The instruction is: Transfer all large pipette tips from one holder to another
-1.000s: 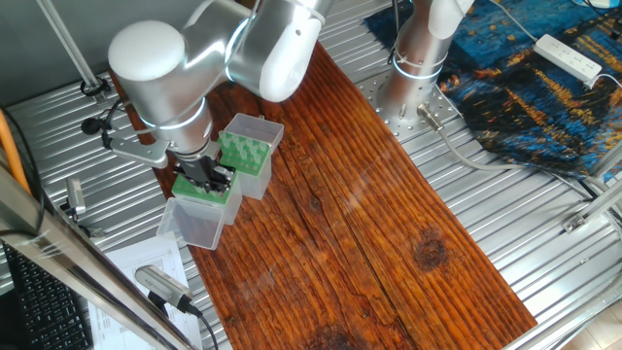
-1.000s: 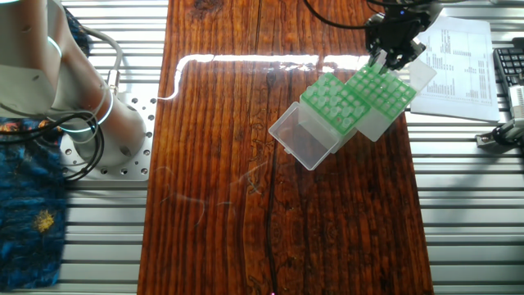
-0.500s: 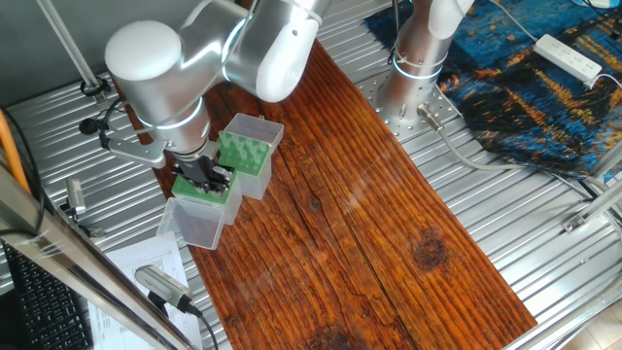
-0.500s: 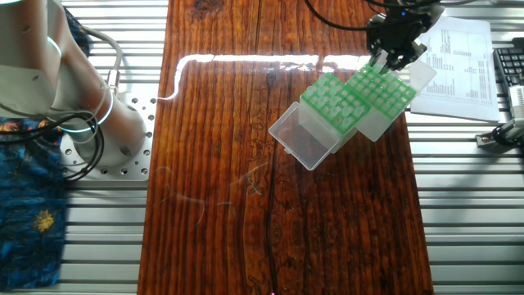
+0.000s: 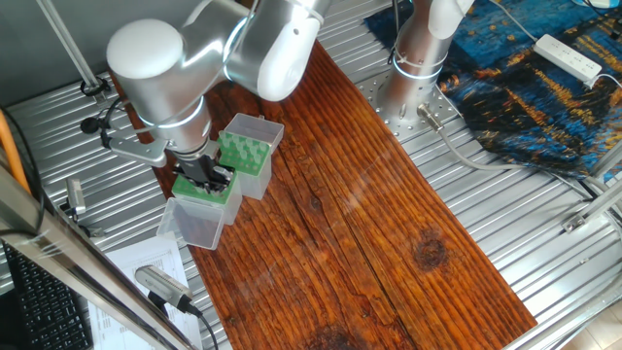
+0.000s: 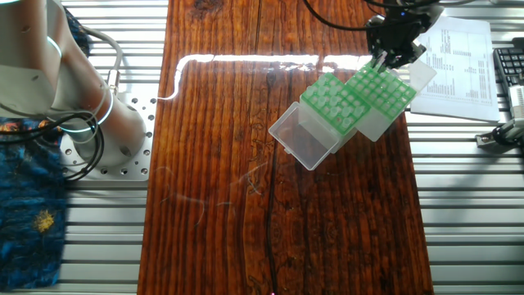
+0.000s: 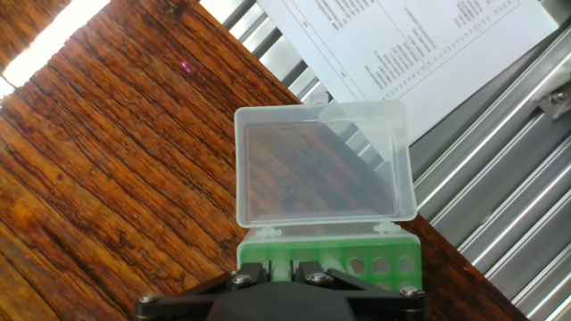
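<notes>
We see the claw [image 6: 383, 59] low over the far rack [image 6: 381, 90]; whether it grips a tip we cannot tell. The large pipette tips [image 6: 334, 98] stand beside it in the neighbouring rack [image 6: 329, 115], so most work seems left.

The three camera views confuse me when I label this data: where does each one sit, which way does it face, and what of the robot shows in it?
One fixed view: high, off a table corner, looking down the wooden board; shows the silver arm over two green racks.
The other fixed view: nearly overhead; shows the arm's base at left, the hand above the racks.
Hand view: on the hand, looking down along the fingers; only the dark finger mount shows, over one rack and its open clear lid.
Shared: all three show the racks and the board.
</notes>
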Action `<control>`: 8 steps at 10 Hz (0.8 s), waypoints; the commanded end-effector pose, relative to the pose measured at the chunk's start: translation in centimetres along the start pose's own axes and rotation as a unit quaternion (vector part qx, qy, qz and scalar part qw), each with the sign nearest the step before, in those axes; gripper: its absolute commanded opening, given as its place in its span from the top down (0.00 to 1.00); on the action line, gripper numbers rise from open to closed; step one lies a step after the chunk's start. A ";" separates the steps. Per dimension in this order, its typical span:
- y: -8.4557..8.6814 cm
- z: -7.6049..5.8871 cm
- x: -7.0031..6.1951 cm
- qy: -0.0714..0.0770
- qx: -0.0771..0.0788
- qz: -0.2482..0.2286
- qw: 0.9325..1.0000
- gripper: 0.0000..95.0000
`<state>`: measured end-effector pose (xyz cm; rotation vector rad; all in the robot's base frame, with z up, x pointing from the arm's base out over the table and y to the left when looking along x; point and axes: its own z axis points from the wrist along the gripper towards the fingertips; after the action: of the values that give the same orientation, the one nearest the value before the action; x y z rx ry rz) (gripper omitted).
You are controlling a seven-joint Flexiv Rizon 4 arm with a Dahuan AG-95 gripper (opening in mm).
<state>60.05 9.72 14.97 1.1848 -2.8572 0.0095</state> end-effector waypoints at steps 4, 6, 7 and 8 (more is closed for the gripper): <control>-0.2 -0.8 0.4 -0.006 -0.006 -0.005 1.000 1.00; -0.5 -1.8 0.4 -0.004 -0.007 -0.009 1.000 1.00; -0.5 -2.2 0.3 -0.003 -0.008 -0.007 1.000 1.00; -0.5 -2.8 0.2 -0.003 -0.008 -0.008 1.000 1.00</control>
<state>60.52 9.29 18.04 1.2052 -2.8450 -0.0192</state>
